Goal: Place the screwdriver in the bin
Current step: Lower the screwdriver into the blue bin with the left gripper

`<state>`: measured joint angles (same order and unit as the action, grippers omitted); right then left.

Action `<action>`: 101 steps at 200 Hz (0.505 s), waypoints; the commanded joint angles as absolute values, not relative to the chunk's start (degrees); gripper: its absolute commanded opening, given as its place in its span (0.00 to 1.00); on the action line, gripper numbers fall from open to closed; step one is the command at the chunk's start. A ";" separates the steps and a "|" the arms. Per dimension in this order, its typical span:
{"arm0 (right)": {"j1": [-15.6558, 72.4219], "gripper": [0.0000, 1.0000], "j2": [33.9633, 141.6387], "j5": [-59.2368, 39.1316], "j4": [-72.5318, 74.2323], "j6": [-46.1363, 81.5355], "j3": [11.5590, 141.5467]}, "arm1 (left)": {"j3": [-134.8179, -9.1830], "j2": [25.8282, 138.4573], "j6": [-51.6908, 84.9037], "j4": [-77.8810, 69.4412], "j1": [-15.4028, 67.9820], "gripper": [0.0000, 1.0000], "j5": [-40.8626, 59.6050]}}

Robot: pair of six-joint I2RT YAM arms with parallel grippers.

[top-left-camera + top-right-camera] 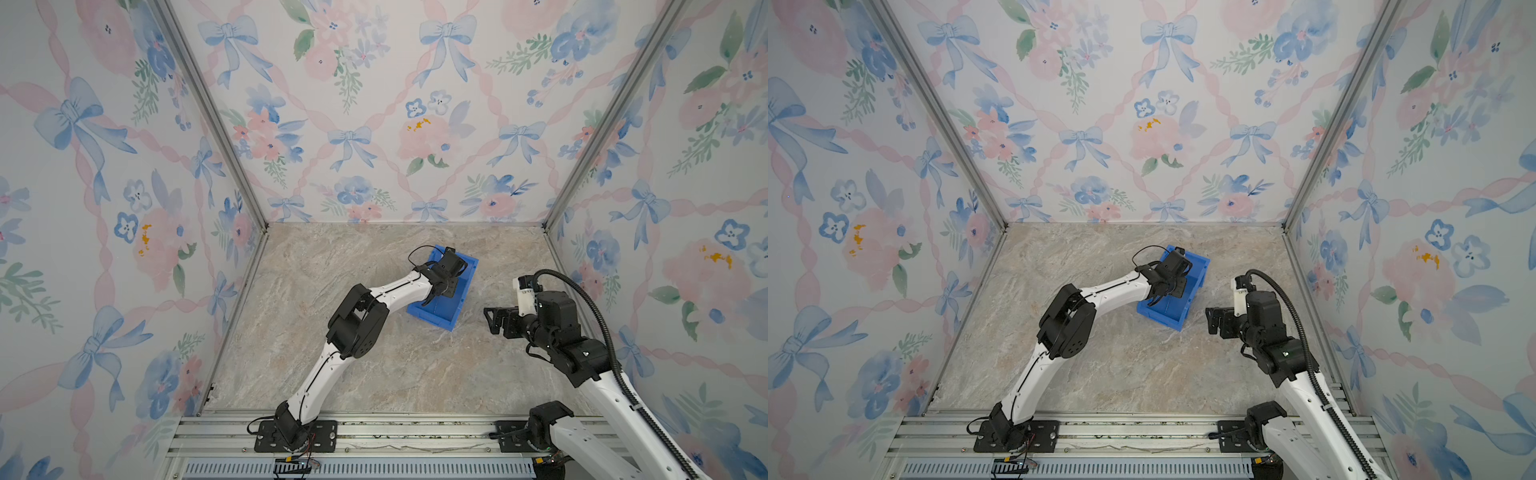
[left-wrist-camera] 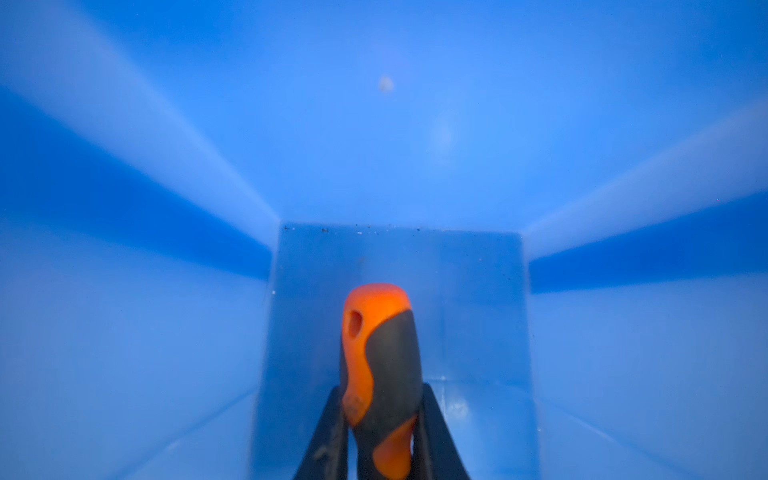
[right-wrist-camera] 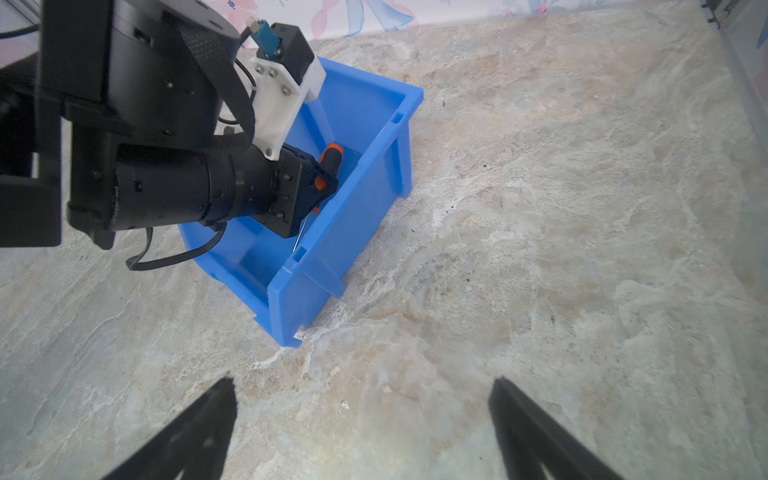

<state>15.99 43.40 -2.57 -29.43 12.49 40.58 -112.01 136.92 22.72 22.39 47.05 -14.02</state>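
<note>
The small orange-and-black-handled screwdriver (image 2: 380, 340) is gripped tight by the left gripper (image 2: 382, 399), held inside the bright blue rectangular plastic bin (image 3: 353, 232) — delivery is judged nearly done; only release is left.

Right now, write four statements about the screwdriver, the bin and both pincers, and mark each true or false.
1. The left pincer is shut on the screwdriver inside the blue bin. True.
2. The screwdriver's handle is green and black. False: it is orange and black.
3. The right pincer is open and empty. True.
4. The right pincer grips the blue bin's rim. False: it hovers apart from it, over the marble tabletop.
</note>
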 commanded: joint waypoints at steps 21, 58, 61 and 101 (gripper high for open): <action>14.94 0.97 43.50 -1.98 -30.30 12.64 40.06 | -113.72 138.77 23.38 22.14 46.76 0.06 -13.29; 14.88 0.97 43.58 -1.90 -30.66 12.63 40.60 | -113.57 138.44 23.15 22.08 46.58 0.14 -13.54; 14.86 0.97 43.53 -1.75 -30.69 12.62 40.60 | -113.49 138.35 23.12 22.11 46.52 0.15 -13.68; 14.79 0.97 42.89 -1.63 -31.10 12.35 40.61 | -113.29 136.73 23.12 21.93 46.40 0.28 -14.39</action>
